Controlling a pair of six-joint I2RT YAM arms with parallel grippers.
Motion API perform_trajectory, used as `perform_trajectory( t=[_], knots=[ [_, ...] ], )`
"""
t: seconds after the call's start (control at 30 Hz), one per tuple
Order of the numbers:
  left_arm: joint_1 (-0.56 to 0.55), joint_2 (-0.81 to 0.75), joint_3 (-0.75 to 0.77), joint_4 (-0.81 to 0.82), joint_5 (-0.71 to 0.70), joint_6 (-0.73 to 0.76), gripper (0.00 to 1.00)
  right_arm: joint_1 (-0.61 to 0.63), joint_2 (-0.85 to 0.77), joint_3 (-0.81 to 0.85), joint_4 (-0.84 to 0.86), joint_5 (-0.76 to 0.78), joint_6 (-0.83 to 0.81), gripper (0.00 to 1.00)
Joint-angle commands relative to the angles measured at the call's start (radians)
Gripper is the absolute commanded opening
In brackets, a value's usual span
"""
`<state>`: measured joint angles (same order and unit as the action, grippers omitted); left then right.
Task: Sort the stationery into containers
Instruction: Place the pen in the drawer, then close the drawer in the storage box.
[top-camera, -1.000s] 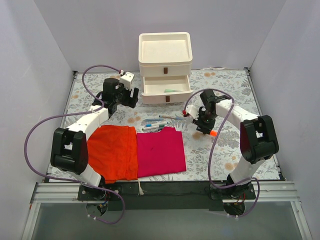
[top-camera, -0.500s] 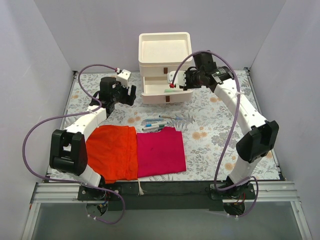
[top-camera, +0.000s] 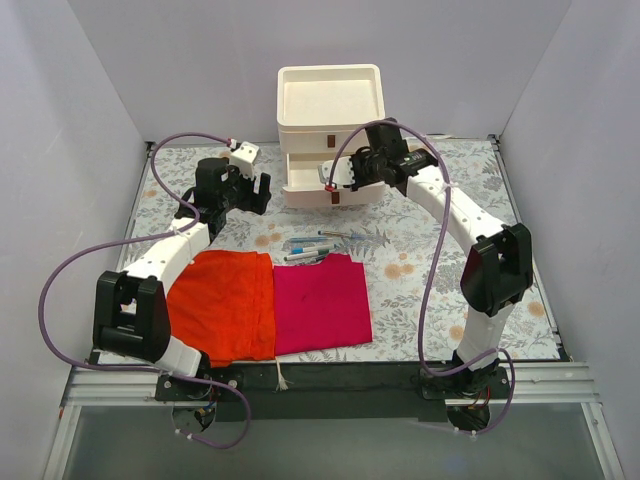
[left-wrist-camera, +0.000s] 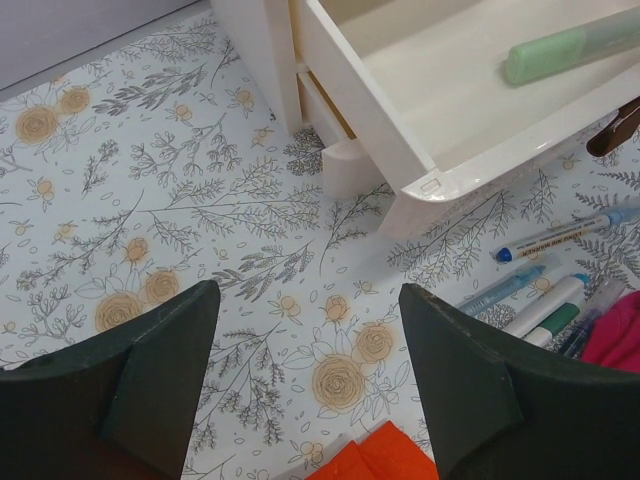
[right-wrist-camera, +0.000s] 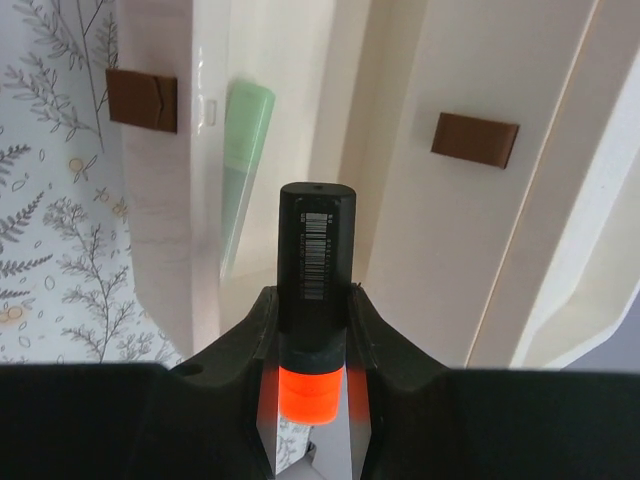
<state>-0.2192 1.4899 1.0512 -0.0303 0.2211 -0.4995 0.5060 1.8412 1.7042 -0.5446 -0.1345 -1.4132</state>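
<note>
Movement since half a second ago is small but clear. The right gripper has come lower and a little to the left, and it is now over the front part of the open middle drawer. The right elbow has moved in toward the centre. The left gripper has moved slightly to the left. The pens and both cloths lie where they were.

The drawer unit is a boxy thing of smooth cream-white plastic with rounded corners, a shallow tray top and small flat brown pull tabs. The table cover is pale with a printed pattern of flowers and leaves. The orange cloth is wrinkled, and the magenta cloth beside it lies flat. The pens are thin tubes, blue, white and grey, in a loose bundle just behind the magenta cloth.

The right gripper's fingers are clamped on the black highlighter, a round matte barrel with a barcode label. Its orange cap sits deep between the fingers, and the black end points out past the fingertips, toward the open drawer. A pale green highlighter already lies inside that drawer, just beyond the black one's tip.

The left gripper stands with its dark fingers wide apart and holds nothing. It is above the bare cover, near the left front corner of the drawer, with the pens off to its right.
</note>
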Motion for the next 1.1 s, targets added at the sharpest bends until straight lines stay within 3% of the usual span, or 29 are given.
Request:
perform_trajectory(
  t=[0.0,0.13,0.3,0.33,0.37,0.43,0.5,0.6,0.7,0.73,0.77,0.8,0.9,0.97,1.07],
  knots=[
    [0.003,-0.057,-0.019,-0.006,0.007,-0.007,0.73,0.023,-0.007,-0.017,0.140,-0.036,0.045,0.17],
    [0.003,-0.056,-0.011,-0.008,0.012,-0.008,0.73,0.032,-0.005,-0.058,0.189,-0.066,0.083,0.24],
    [0.004,-0.056,0.007,-0.020,0.007,-0.004,0.73,0.034,-0.005,-0.130,0.320,-0.048,0.109,0.41],
    [0.003,-0.056,0.009,-0.022,0.007,-0.004,0.73,0.034,-0.008,-0.138,0.340,-0.045,0.117,0.48],
    [0.003,-0.056,0.010,-0.022,0.007,-0.002,0.73,0.034,-0.011,-0.147,0.392,-0.040,0.131,0.70],
    [0.003,-0.056,0.015,-0.023,0.007,-0.004,0.73,0.034,-0.014,-0.138,0.451,0.004,0.178,0.81],
    [0.003,-0.056,0.018,-0.023,0.009,-0.004,0.73,0.022,-0.016,-0.070,0.465,0.025,0.220,0.83],
    [0.003,-0.053,0.018,-0.019,0.012,-0.005,0.73,0.002,-0.040,0.020,0.425,0.016,0.353,0.80],
    [0.003,-0.043,0.013,-0.005,0.017,-0.014,0.73,-0.017,-0.108,-0.003,0.378,-0.052,0.445,0.60],
    [0.003,-0.042,0.012,-0.003,0.023,-0.020,0.73,-0.018,-0.126,-0.024,0.359,-0.080,0.459,0.46],
    [0.004,-0.037,0.010,0.000,0.029,-0.022,0.73,-0.017,-0.161,-0.049,0.306,-0.109,0.485,0.07],
    [0.003,-0.036,0.007,0.004,0.032,-0.024,0.73,-0.018,-0.175,-0.078,0.276,-0.176,0.490,0.01],
    [0.003,-0.031,0.004,0.007,0.038,-0.033,0.72,-0.018,-0.183,-0.181,0.117,-0.327,0.458,0.01],
    [0.003,-0.031,0.006,0.006,0.040,-0.033,0.72,-0.018,-0.130,-0.178,-0.024,-0.372,0.429,0.01],
    [0.003,-0.034,0.012,-0.005,0.034,-0.027,0.72,-0.018,-0.056,-0.152,-0.095,-0.408,0.416,0.01]
  ],
)
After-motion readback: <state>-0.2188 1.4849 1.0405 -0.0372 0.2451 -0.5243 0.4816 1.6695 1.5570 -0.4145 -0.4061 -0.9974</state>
